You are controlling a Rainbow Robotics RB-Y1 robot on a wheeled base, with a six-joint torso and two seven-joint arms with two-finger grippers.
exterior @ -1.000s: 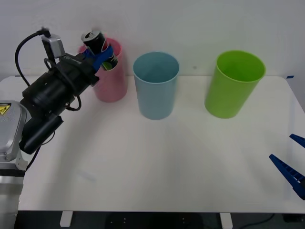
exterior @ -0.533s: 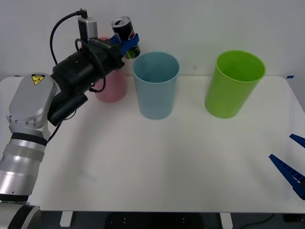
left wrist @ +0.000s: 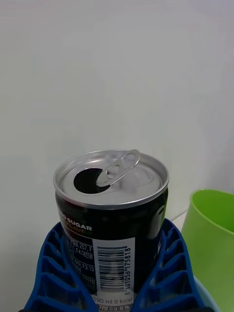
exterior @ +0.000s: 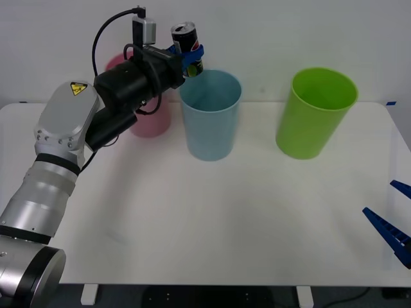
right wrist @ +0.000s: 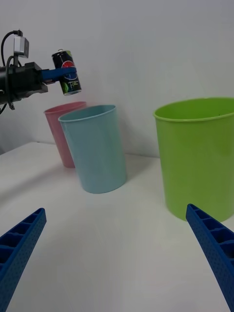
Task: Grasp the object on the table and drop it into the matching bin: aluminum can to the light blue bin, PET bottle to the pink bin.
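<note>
Transport step: the left pincer (exterior: 191, 56) was clamped on the can (exterior: 186, 40), held aloft; the blue bin (exterior: 210, 115) stood just below and beyond it; next move: centre over the rim, then release; right pincer (exterior: 393, 224) parked, spread.

Glossy black aluminum can (left wrist: 111, 214), shiny metal top; smooth plastic light blue bin (exterior: 209, 122).
</note>
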